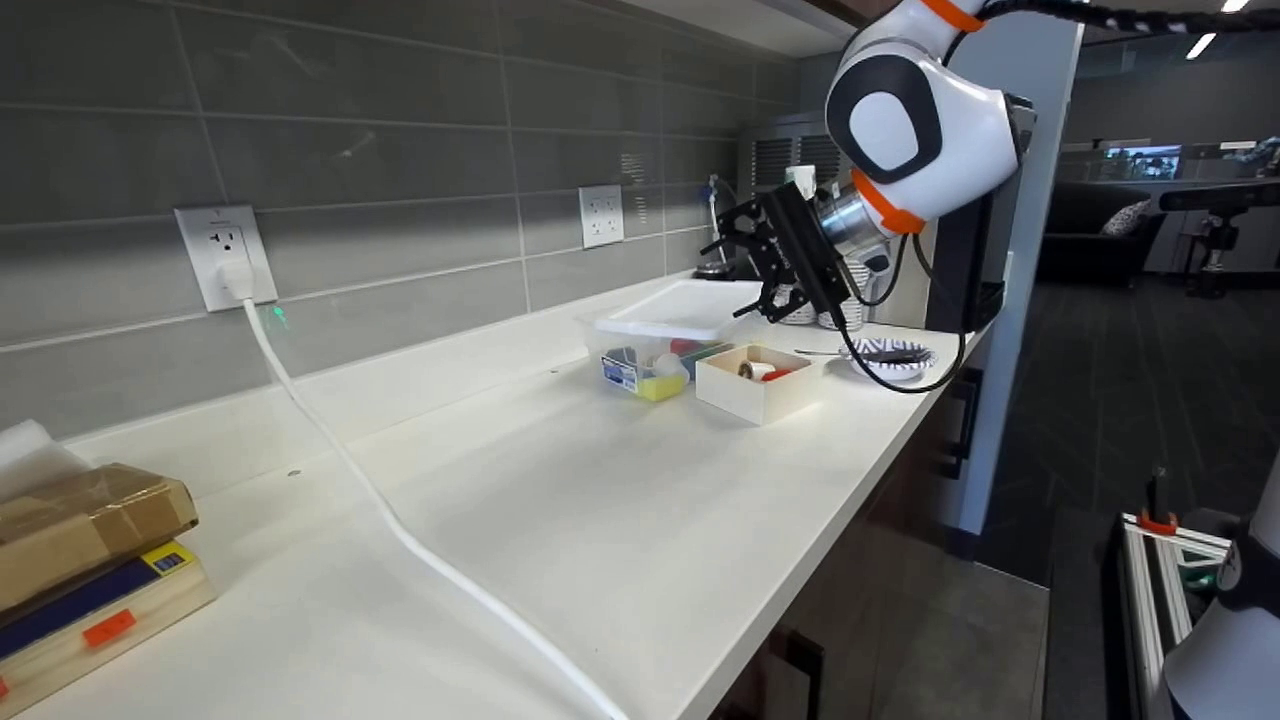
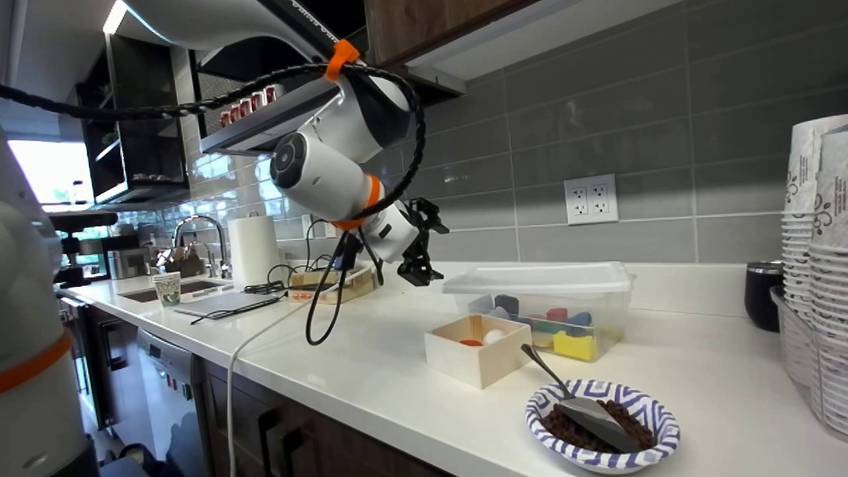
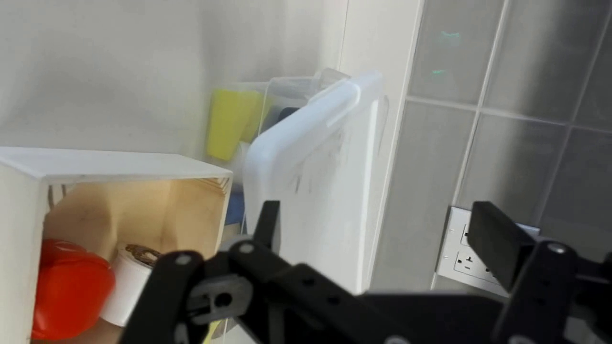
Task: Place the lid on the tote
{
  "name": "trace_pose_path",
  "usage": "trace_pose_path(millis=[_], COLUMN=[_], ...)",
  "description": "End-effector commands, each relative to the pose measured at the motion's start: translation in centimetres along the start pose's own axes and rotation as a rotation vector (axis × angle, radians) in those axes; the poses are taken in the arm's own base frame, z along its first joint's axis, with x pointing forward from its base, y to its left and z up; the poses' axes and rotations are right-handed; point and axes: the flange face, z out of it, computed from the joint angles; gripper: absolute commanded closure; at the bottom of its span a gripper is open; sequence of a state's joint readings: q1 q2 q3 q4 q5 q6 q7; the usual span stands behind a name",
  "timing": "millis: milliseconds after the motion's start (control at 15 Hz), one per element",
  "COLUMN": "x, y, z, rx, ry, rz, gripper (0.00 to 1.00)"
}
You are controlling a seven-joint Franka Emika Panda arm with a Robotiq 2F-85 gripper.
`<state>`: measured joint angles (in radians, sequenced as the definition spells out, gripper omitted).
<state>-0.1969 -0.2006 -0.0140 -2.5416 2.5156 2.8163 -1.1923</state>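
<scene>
Fingers (image 3: 497, 246) wide apart, the hand (image 3: 375, 220) hangs over the table (image 2: 371, 358), holding nothing. Close by is a wooden box (image 3: 114, 165); past it, near the back edge, the tote (image 2: 616, 308) has the lid (image 3: 325, 200) on top. If the lid is not snug, which I cannot tell, a hard poke on one side could tip it. Only the wrist view shows dark marks (image 3: 297, 184) on the lid; in both exterior views a bowl (image 2: 666, 424) and scoop (image 2: 599, 419) sit by the front edge, which the wrist view misses.

The 2 exterior views look along the counter (image 1: 550, 520) in opposite directions, sharing the tote (image 2: 543, 306) near mid-frame, while the wrist view, turned sideways, faces the lid (image 3: 325, 191) at centre from nearer.
</scene>
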Motion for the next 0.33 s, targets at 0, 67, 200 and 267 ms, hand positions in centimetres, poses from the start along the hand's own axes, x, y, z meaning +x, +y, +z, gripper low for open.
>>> trace_pose_path(millis=[0,67,200,267], x=[-0.46,-0.59,-1.02,-1.01], y=[-1.31,-1.52,-1.75,-1.87], z=[-1.54,-1.65,-1.64,-1.67], rx=[-0.004,-0.004,-0.006,-0.012], ry=[0.019,0.020,0.015,0.019], rz=[-0.026,-0.031,-0.042,-0.051], gripper=[0.00,0.00,0.00,0.00])
